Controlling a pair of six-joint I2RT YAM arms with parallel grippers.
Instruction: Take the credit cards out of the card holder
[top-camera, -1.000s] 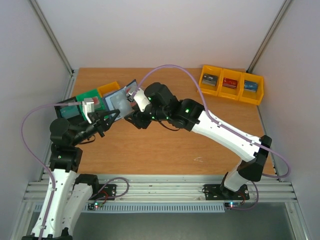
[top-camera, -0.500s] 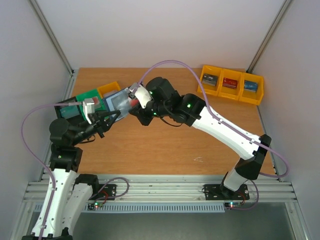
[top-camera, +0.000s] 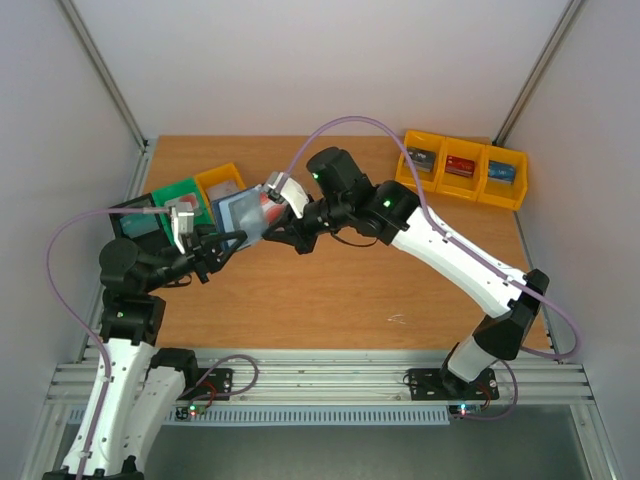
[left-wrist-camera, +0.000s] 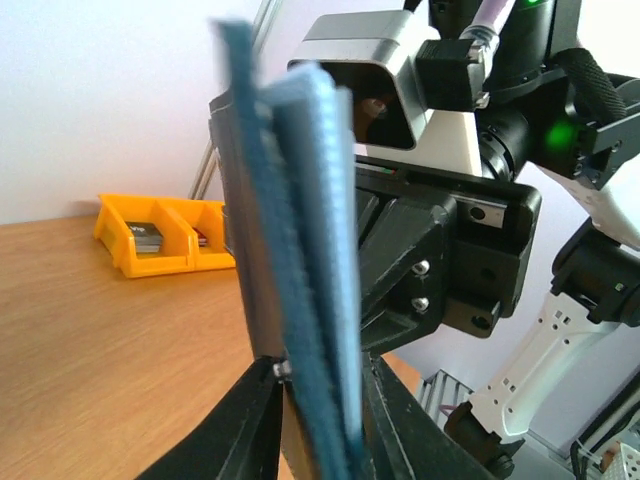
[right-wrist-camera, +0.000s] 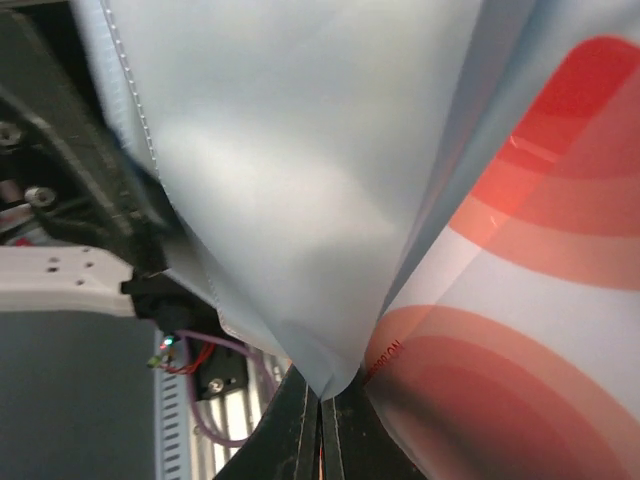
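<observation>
Card holder (left-wrist-camera: 300, 250) upright between left jaws, red card (right-wrist-camera: 540, 250) beside right jaws.

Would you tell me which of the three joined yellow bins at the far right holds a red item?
The middle bin: it holds the red item, while the left bin holds a dark grey item and the right bin a blue item.

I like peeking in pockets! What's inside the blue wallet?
A red card sticks out of the wallet's pocket. Whether more cards sit deeper inside can't be seen, because the pale lining covers them.
</observation>
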